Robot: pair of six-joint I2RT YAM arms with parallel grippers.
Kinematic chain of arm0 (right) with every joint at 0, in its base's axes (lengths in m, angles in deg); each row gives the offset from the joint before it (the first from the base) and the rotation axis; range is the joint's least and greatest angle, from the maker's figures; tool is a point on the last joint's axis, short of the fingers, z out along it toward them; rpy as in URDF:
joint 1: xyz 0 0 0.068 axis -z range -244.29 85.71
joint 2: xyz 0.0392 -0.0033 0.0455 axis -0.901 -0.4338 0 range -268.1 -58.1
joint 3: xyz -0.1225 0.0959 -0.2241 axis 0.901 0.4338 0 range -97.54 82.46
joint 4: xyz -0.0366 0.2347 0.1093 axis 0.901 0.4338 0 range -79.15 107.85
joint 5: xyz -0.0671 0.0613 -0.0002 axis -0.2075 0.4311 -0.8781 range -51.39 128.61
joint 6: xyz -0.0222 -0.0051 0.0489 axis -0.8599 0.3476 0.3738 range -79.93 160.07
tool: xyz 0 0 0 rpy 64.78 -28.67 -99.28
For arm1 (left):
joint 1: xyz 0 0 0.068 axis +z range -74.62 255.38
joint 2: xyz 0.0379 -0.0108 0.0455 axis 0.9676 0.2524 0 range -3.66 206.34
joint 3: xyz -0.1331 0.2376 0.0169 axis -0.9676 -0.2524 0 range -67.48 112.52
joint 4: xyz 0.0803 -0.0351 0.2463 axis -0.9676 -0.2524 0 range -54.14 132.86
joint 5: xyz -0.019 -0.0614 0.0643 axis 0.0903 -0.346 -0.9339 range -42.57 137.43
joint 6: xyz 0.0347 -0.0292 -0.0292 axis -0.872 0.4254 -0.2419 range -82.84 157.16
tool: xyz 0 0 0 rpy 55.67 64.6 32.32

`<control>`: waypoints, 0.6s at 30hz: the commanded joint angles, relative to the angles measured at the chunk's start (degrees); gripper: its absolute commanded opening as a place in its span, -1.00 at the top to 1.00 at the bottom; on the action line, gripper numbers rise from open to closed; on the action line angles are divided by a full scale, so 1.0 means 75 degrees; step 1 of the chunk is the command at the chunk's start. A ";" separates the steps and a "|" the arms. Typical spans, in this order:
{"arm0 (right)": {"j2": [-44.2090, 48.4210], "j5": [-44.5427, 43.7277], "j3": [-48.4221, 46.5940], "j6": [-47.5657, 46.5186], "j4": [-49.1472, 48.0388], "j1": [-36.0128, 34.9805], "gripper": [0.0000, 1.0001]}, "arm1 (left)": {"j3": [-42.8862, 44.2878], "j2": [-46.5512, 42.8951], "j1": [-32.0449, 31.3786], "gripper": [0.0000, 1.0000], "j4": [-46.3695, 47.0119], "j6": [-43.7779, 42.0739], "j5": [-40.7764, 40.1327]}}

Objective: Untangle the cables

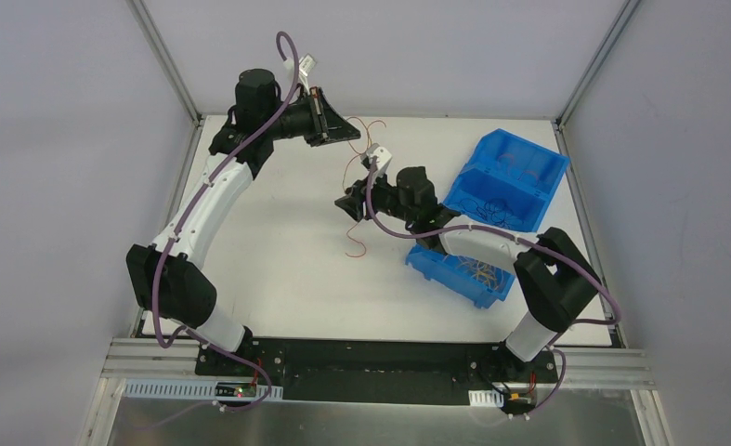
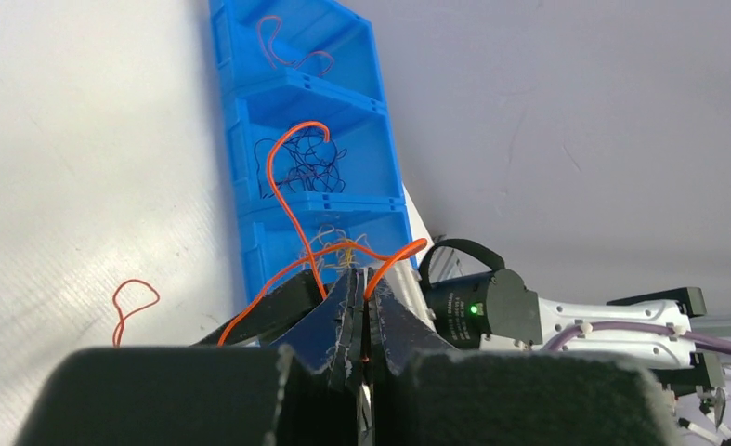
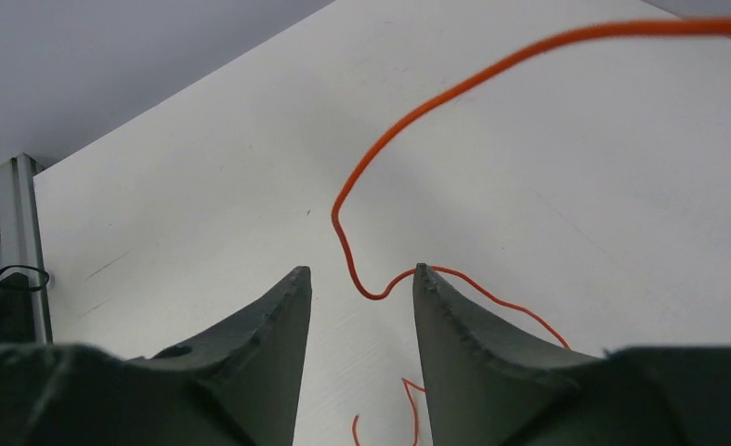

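Note:
My left gripper [image 1: 345, 133] is raised over the back of the table. In the left wrist view it [image 2: 362, 276] is shut on a thin orange wire [image 2: 288, 199], which loops up and hangs down from its tips. My right gripper [image 1: 349, 206] is a little lower, near the table's middle. In the right wrist view it [image 3: 361, 272] is open, and the orange wire [image 3: 347, 243] curves down between its tips and runs over the right fingertip [image 3: 424, 275]. The wire's lower end hangs below it and also shows in the left wrist view [image 2: 130, 306].
A blue divided bin [image 1: 508, 177] stands at the back right. Its compartments hold a dark wire clump [image 2: 307, 163], yellowish wires [image 2: 335, 243] and a red wire [image 2: 287, 51]. The bin's front part lies under the right arm. Grey walls enclose the table.

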 commanded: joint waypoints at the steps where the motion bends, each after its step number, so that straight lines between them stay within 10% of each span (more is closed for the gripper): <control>1: 0.0226 -0.0247 -0.0469 0.0090 -0.0666 -0.0125 0.10 | -0.0146 -0.0320 0.0081 1.00 0.0260 0.0211 -0.0161; 6: -0.0046 -0.0525 -0.0734 0.0074 -0.0679 -0.0192 0.09 | -0.0233 -0.0283 0.0089 1.00 0.0375 0.0417 -0.0124; 11: -0.0006 -0.0409 -0.0805 -0.0067 -0.0513 -0.0190 1.00 | -0.0273 -0.0281 0.0168 1.00 0.0400 0.0445 -0.0258; 18: 0.1341 -0.0029 -0.0266 -0.0022 0.0467 -0.0081 1.00 | -0.0335 -0.0108 0.1472 1.00 -0.0404 -0.0015 -0.1155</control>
